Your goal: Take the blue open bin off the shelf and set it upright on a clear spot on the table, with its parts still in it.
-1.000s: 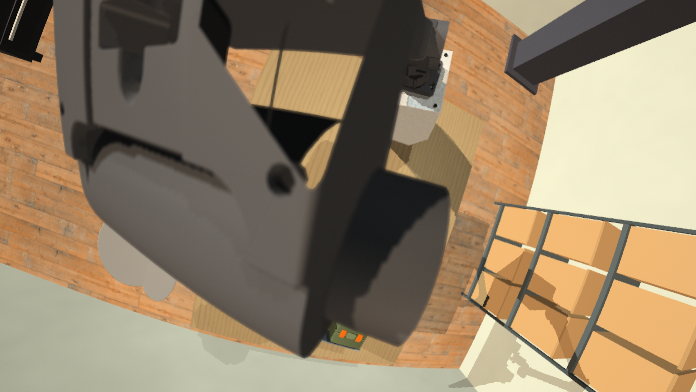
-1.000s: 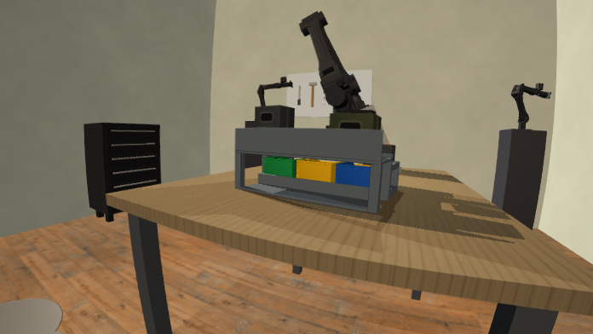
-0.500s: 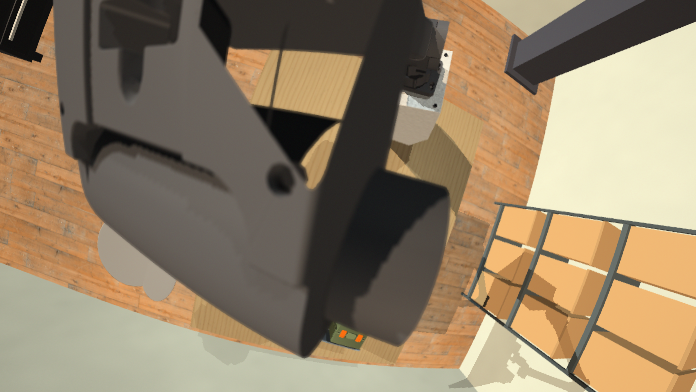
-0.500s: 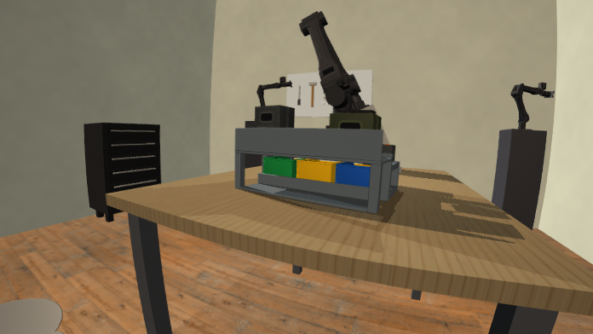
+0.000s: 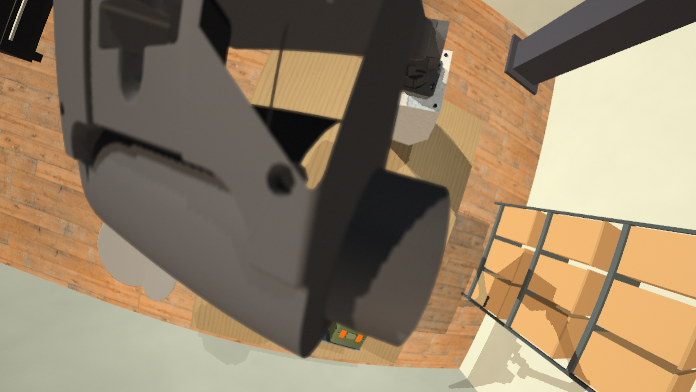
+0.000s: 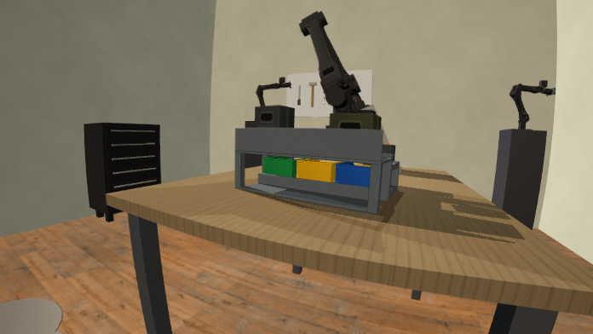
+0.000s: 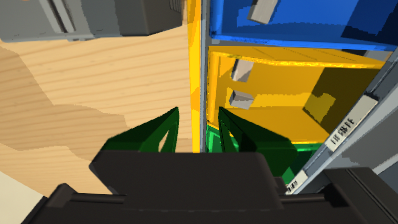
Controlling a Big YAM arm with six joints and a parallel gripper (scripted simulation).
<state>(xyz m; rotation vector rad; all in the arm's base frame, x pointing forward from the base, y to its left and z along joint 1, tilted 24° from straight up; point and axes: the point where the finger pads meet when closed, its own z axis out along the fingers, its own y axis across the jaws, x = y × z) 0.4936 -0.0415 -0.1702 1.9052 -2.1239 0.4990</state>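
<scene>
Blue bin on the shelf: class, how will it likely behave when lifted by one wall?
The blue bin looks like a stiff, flat-walled open box, so it should probably hold its shape. A loose grey part lies inside, and tilting could slide or spill it. Held by one wall, the bin may tip.
</scene>
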